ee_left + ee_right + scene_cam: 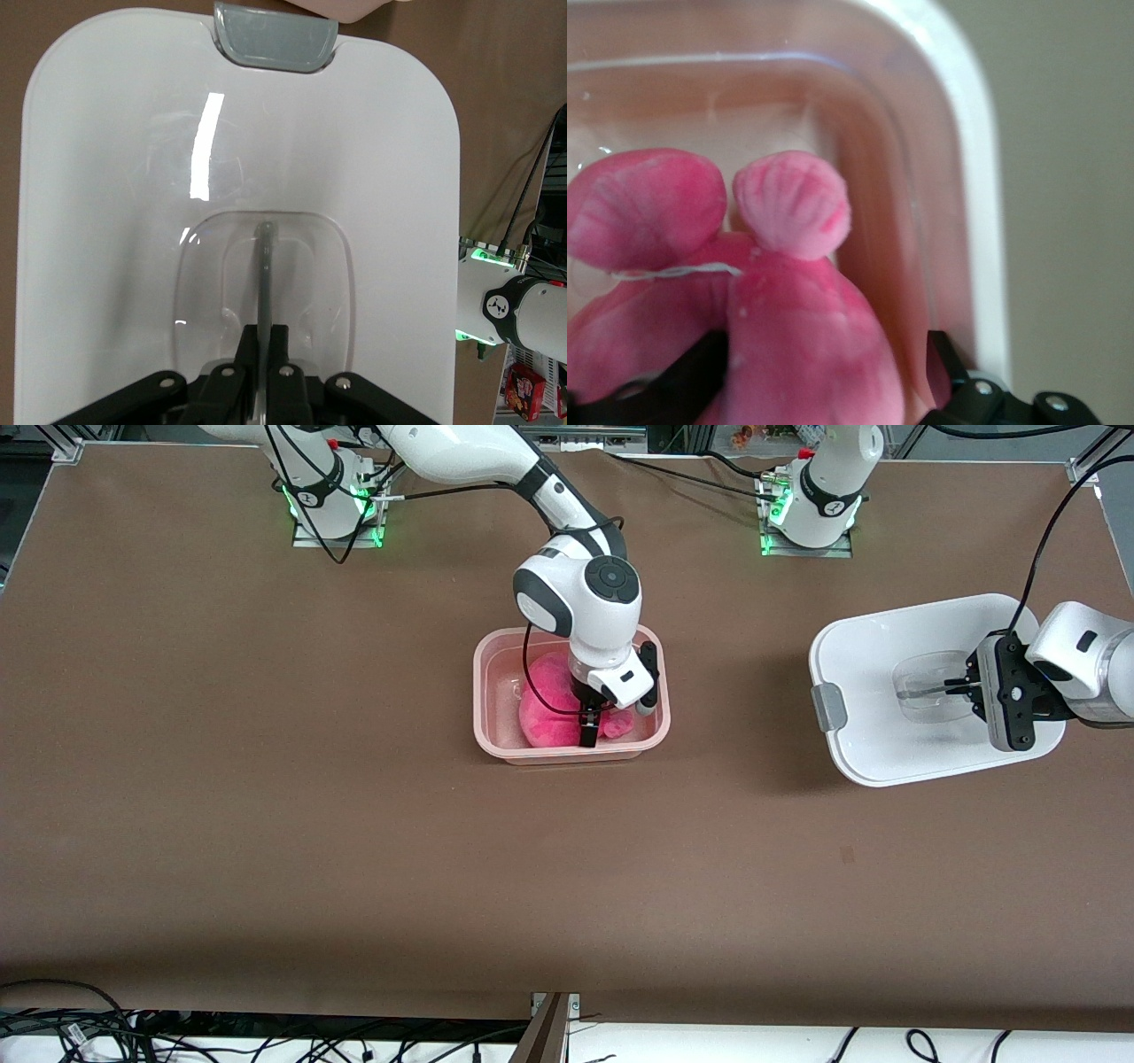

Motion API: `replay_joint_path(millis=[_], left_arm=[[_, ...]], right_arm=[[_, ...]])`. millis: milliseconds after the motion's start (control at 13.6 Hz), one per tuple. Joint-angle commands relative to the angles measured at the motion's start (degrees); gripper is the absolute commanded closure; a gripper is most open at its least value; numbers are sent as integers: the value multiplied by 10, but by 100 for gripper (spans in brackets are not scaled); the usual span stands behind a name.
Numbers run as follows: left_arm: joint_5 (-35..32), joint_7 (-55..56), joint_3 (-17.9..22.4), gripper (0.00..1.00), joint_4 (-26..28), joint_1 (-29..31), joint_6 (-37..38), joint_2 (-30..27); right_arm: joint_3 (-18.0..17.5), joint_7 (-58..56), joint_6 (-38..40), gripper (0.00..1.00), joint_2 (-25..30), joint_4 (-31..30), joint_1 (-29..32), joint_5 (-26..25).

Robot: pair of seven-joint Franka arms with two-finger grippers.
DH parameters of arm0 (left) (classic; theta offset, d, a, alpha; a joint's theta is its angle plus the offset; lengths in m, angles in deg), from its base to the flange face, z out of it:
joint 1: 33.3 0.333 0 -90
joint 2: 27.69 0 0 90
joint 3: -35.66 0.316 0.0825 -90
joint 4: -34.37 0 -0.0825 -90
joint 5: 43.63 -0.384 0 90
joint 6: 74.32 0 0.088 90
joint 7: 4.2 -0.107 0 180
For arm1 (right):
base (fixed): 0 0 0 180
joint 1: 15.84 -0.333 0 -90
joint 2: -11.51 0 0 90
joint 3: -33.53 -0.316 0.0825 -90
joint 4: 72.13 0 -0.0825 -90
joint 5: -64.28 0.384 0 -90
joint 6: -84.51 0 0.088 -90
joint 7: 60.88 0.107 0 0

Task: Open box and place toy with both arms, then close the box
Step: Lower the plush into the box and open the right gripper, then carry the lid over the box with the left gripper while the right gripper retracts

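Observation:
The pale-pink box (483, 691) stands open in the middle of the table with the bright-pink toy (549, 708) lying inside it. My right gripper (618, 710) reaches down into the box, open, one finger over the toy (788, 266) and the other beside it. The box wall (957, 177) runs close beside one finger. The white lid (877, 691) is off the box, over the left arm's end of the table. My left gripper (952, 685) is shut on the clear centre handle (264, 266) of the lid (115, 177).
A grey side clip (830, 707) sits on the lid's edge that faces the box; it is also in the left wrist view as the grey side clip (275, 35). Bare brown table surrounds the box. Cables hang along the table's front edge (549, 1019).

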Motion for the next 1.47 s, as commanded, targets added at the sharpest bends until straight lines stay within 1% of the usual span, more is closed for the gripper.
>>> replay_joint_path(millis=[0, 147, 220, 294, 367, 440, 514, 587, 661, 734, 807, 881, 954, 1028, 1101, 1174, 1248, 1321, 1394], left_arm=[[-8, -11, -4, 100, -13, 2, 13, 3], [-8, -8, -6, 100, -14, 1, 13, 2], [-8, -8, -9, 100, -15, -2, 13, 2], [-9, -7, -15, 100, -15, -2, 13, 1], [-9, -1, -20, 100, -15, -5, 13, 1], [-12, 11, -34, 100, -18, -10, 12, 1], [-12, 27, -44, 100, -18, -19, 13, 1], [-13, 34, -54, 100, -18, -33, 13, 1], [-13, 37, -62, 100, -18, -52, 11, 1], [-7, 59, -63, 100, -17, -76, 7, 3], [-3, 95, -65, 100, -17, -107, 6, 5], [10, 126, -65, 100, -17, -137, 5, 19], [28, 151, -65, 100, -17, -173, -9, 25], [36, 169, -65, 100, -16, -199, -44, 29], [51, 180, -65, 100, -16, -226, -78, 39], [72, 185, -65, 100, -15, -250, -100, 61], [94, 190, -65, 100, -15, -270, -140, 86], [102, 195, -65, 100, -15, -289, -183, 98], [100, 203, -64, 100, -15, -307, -224, 106]], right_arm=[[5, 4, 56, 0, 46, 6, 4, 15], [12, 4, 117, 0, 94, 6, 10, 38], [25, 3, 147, 0, 124, 6, 16, 39], [41, 3, 168, 0, 154, 5, 35, 40], [50, 3, 176, 0, 176, 5, 60, 44], [57, 1, 177, 0, 204, 5, 86, 48], [71, 0, 176, 0, 230, 0, 102, 54], [94, -1, 184, 0, 251, -6, 120, 66], [112, 0, 225, 0, 272, -7, 126, 69], [120, 6, 250, 0, 292, -7, 144, 62], [118, 8, 265, 0, 309, -13, 185, 63], [118, 8, 276, 0, 335, -35, 214, 67], [118, 11, 278, 0, 368, -67, 231, 67], [114, 32, 278, 0, 408, -108, 253, 61], [98, 42, 278, 0, 445, -148, 281, 60], [67, 48, 279, 0, 474, -175, 323, 59], [44, 74, 286, 0, 487, -184, 357, 58], [33, 118, 304, 0, 489, -183, 377, 59], [30, 175, 312, 0, 491, -185, 386, 59]])
